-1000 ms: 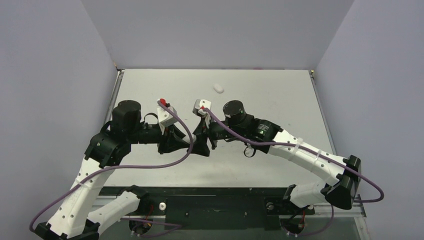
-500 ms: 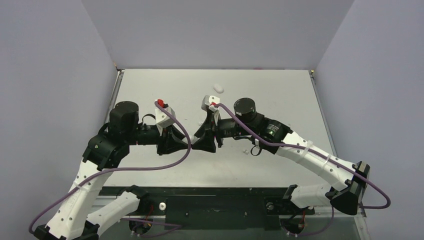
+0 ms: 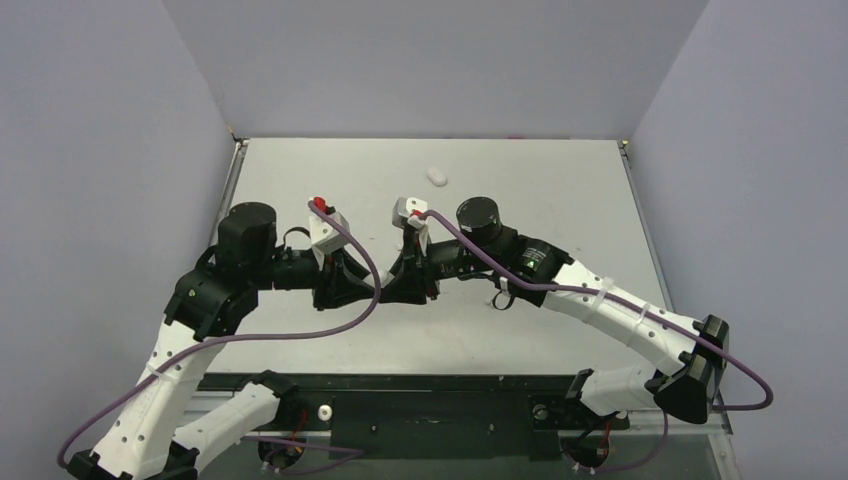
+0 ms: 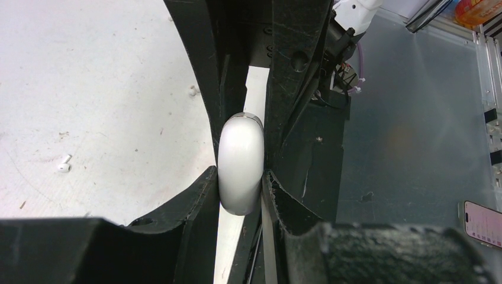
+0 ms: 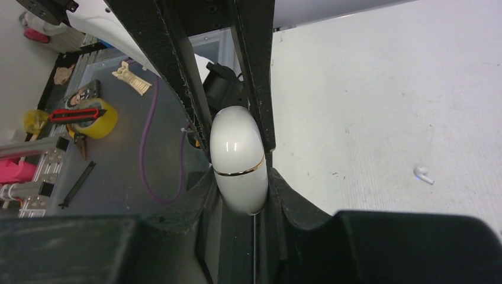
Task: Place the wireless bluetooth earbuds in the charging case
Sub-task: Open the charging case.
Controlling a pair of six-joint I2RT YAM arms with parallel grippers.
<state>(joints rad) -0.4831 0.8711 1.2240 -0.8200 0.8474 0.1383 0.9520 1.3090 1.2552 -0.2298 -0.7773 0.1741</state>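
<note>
A: Walls?
B: Plain lavender-grey panels (image 3: pixel 100 150) at left, back and right of the top view. Even light.
A: Surface?
B: Pale grey tabletop (image 3: pixel 560 180), scuffed; black rail (image 3: pixel 430 385) along the bottom.
A: Off-table?
B: Right wrist view, left side: yellow tape roll (image 5: pixel 97 115), red tool (image 5: pixel 74 113). Left wrist view, lower right: phone (image 4: pixel 482 222).

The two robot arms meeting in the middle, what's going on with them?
Both arms meet over the table, sharing one small white charging case. The left gripper pinches it between its fingers, and the right gripper has its fingers closed on the same case from the opposite end. The lid looks shut. An earbud lies loose on the table, not yet put in.
</note>
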